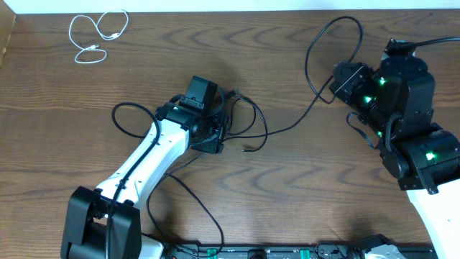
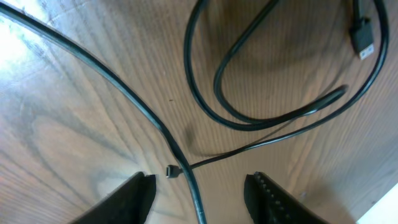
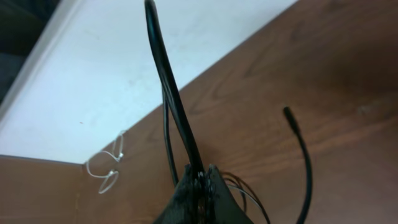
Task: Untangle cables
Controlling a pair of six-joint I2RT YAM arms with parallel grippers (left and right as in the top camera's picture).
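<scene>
A brown wood-grain bench [image 2: 74, 124] lies right under the left claw [image 2: 199, 186]. Past the bench's edge, ahead of the right claw [image 3: 199, 177], a white surface [image 3: 124, 74] shows. A dark rail with green parts [image 1: 273, 252] sits well behind both claws.

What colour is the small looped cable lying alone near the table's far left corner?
White. The thin looped cable shows best in the overhead view.

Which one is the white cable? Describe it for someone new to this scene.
Look at the top-left corner of the wooden table in the overhead view. The white cable lies there in loose loops, well apart from the black cables. It alone is white.
</scene>
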